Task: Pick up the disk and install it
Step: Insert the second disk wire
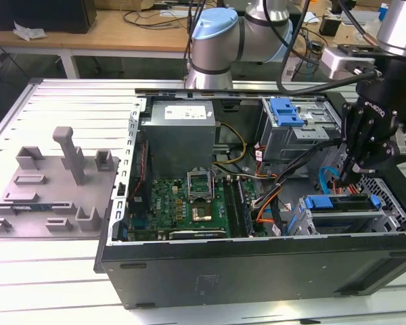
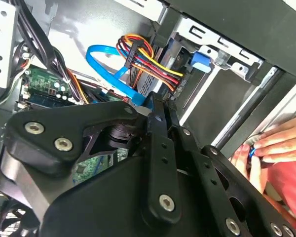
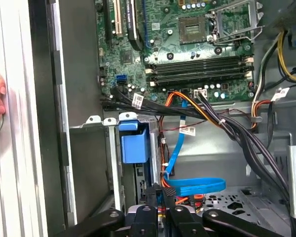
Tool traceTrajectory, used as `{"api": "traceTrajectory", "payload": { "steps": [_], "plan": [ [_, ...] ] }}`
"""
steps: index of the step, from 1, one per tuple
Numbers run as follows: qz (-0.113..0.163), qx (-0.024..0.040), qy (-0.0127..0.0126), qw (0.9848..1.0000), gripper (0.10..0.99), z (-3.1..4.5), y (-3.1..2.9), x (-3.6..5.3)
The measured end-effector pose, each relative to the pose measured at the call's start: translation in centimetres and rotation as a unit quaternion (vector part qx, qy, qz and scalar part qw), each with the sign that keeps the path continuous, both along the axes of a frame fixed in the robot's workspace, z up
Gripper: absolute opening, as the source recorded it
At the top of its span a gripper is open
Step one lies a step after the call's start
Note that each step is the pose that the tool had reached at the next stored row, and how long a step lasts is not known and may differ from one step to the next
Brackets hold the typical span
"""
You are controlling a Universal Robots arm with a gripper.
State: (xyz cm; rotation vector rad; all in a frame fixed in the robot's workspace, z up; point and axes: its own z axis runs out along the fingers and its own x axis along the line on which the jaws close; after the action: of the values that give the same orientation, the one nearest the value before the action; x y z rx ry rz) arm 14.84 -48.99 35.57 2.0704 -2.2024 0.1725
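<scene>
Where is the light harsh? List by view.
Exterior view: even light, mild sheen on the table. Second wrist view: the case wall is washed out, the gripper dark against it. First wrist view: the white surface is blown out.

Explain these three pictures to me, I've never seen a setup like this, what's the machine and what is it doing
A silver-and-blue robot arm reaches into an open black desktop computer case lying on a slatted metal table. The exterior view looks from off the arm; both wrist views ride near its black gripper, looking into the case. The gripper sits by the silver hard drive in its bright blue bracket, already in a bay beside the green circuit board. A person's hand rests at the case edge.
</scene>
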Motion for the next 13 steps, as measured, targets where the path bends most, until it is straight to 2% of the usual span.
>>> {"api": "traceTrajectory", "payload": {
  "steps": [3,6,7,9,12,13],
  "plan": [
    [0.013,0.0003,0.0,0.9999,0.161,0.01,-0.14,-0.01],
    [0.014,0.009,-0.0006,0.9999,0.161,0.0,-1.01,-0.02],
    [0.014,0.0144,-0.0008,0.9998,0.161,0.01,-1.27,-0.02],
    [0.014,0.0214,-0.0009,0.9997,0.161,0.0,-1.48,-0.02],
    [0.014,0.0267,-0.001,0.9995,0.161,0.0,-1.79,-0.02],
    [0.014,0.0319,-0.0011,0.9994,0.161,0.0,-2.13,-0.02]
  ]
}}
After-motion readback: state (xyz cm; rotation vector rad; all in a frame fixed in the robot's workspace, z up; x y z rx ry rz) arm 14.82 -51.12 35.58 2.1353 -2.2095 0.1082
